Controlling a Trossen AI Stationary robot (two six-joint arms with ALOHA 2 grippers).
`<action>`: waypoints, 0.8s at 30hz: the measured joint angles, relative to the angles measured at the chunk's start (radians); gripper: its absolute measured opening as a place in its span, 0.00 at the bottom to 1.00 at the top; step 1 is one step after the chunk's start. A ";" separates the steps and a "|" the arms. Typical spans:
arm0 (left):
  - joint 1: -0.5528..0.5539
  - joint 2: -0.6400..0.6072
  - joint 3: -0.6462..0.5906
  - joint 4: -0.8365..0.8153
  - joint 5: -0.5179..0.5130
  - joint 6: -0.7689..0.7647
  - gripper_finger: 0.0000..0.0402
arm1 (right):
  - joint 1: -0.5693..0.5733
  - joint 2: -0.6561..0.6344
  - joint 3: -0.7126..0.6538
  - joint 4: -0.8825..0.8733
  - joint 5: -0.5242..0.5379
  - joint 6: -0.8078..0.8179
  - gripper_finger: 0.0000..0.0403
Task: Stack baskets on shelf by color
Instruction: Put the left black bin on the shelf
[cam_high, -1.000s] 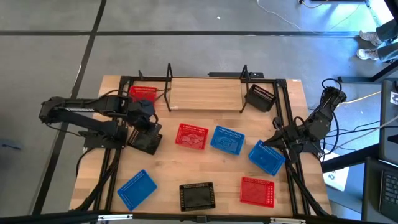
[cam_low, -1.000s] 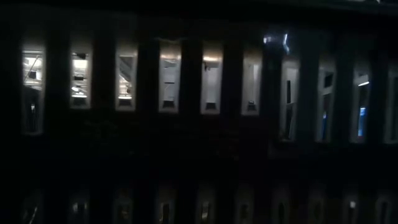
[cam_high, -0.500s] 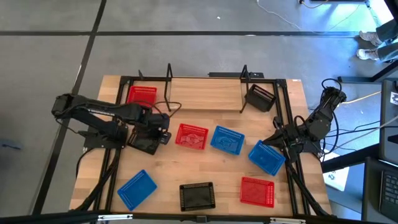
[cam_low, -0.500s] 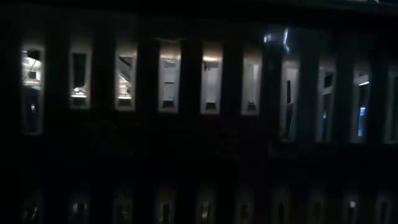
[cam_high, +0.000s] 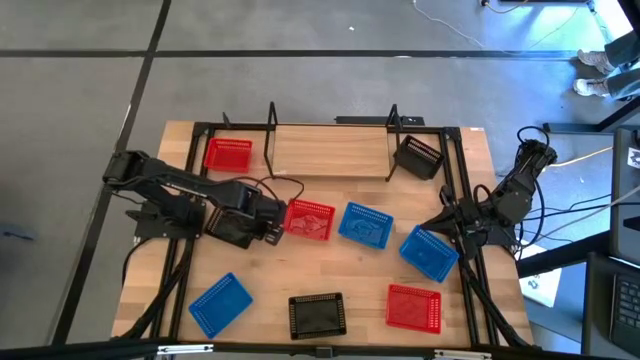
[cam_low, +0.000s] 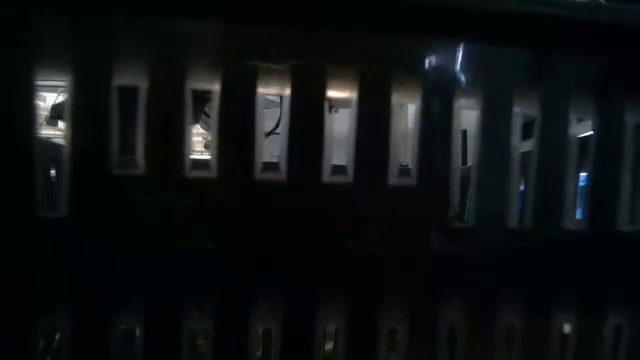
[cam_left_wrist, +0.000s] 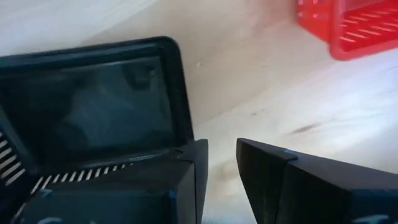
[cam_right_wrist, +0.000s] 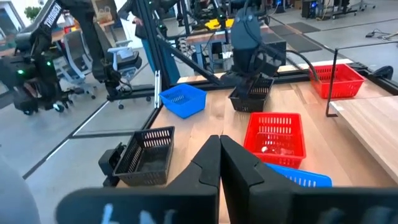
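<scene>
Black basket (cam_left_wrist: 93, 118) sits just beside the left gripper (cam_left_wrist: 217, 168), jaws spread.

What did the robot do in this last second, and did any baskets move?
The left tool came down from above the black basket toward the middle red basket, fingers apart, empty. Right tool and all baskets stayed put.

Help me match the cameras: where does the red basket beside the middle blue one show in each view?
High view: red basket, mid-table.
Low view: not in it.
Left wrist view: top right corner.
Right wrist view: centre, lower half.
Shared landmark: the black basket next to it, in all three.
</scene>
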 joint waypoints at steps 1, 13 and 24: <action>-0.005 0.006 0.001 -0.002 -0.003 0.010 0.19 | 0.000 -0.001 0.000 0.001 0.000 0.003 0.01; -0.025 0.008 0.016 -0.032 -0.022 0.005 0.19 | 0.000 -0.002 0.000 -0.001 0.000 0.044 0.01; -0.025 0.007 0.019 -0.041 -0.023 -0.005 0.19 | 0.000 -0.002 0.000 -0.006 0.000 0.047 0.01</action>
